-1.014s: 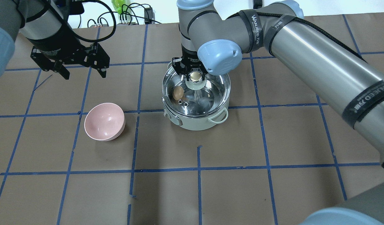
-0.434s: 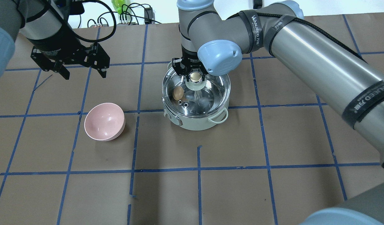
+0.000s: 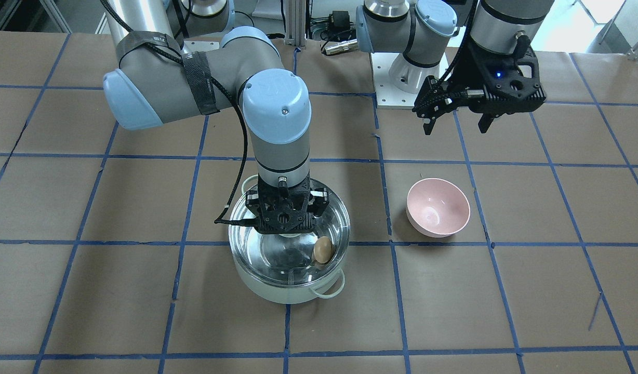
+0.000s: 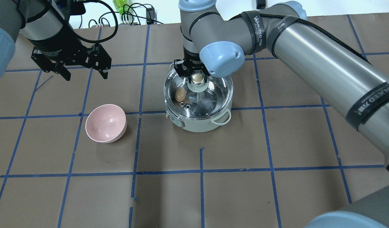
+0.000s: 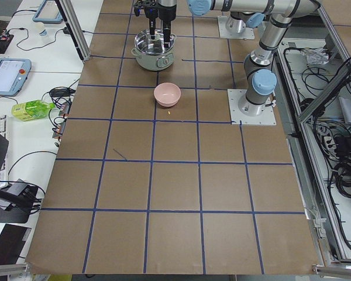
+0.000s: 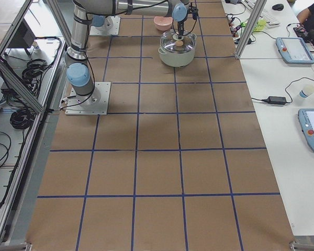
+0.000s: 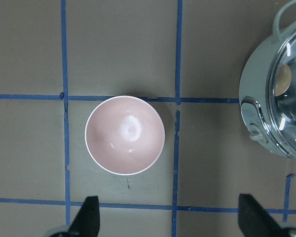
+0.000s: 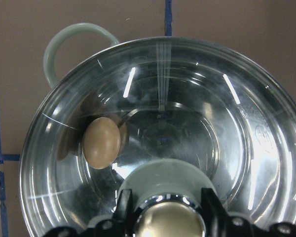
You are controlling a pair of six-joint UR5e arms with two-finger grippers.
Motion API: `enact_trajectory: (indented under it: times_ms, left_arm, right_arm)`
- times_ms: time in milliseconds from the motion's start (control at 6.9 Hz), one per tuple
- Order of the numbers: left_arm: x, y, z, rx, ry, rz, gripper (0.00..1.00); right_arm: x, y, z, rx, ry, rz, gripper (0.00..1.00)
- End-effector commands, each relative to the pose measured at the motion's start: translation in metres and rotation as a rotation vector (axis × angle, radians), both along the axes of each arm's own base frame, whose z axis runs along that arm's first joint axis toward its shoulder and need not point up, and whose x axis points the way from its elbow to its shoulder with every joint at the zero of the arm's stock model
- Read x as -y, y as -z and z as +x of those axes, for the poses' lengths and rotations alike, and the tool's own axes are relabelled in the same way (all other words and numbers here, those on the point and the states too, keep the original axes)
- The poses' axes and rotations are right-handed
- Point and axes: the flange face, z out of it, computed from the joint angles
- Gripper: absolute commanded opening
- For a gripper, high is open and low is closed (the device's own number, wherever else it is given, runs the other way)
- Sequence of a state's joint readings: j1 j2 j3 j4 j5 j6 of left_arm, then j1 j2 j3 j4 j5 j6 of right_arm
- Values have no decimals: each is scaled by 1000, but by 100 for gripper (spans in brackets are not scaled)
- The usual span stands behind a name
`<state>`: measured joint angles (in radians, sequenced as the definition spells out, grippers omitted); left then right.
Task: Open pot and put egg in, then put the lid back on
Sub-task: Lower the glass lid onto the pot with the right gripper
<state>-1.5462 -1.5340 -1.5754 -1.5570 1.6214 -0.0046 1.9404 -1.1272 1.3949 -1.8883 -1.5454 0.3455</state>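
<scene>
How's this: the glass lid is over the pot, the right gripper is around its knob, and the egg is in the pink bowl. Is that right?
Not quite. The egg lies inside the pot, under the lid, not in the pink bowl, which is empty. The right wrist view shows it. The rest holds: the right gripper is around the lid's knob.

Both arms were silver-grey tubes w/ pale blue joint caps (image 4: pixel 221 58). Right arm (image 4: pixel 308 53) wore black straps (image 4: pixel 257 30) marked WANJEED (white lettering), black cable (image 3: pixel 242 150) running under them. Left arm (image 4: pixel 45 25) had a black cord (image 4: pixel 117 20) looping off its wrist. Left gripper (image 4: pixel 86 76) and right gripper (image 4: pixel 198 77) were black open-frame linkages; blue light (image 3: pixel 498 74) on the left's housing.
</scene>
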Motion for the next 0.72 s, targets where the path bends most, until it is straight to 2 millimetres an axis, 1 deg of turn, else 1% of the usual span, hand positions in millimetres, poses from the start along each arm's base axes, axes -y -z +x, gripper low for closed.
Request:
enact_trajectory:
  times_ms: [0,145,290,434,579]
  left_arm:
    - [0,0,0,0,0,0,100]
    - [0,0,1,0,-1,-1,100]
    - [0,0,0,-1,0,-2,100]
    - [0,-1,0,-1,0,-3,100]
    - [0,0,0,0,0,0,100]
  right_arm:
    - [0,1,0,-2,15,2,70]
    - [0,1,0,-3,9,2,84]
    - [0,0,0,-2,12,0,87]
    - [0,-6,-2,4,15,-6,90]
    - [-5,-26,-8,7,20,-26,97]
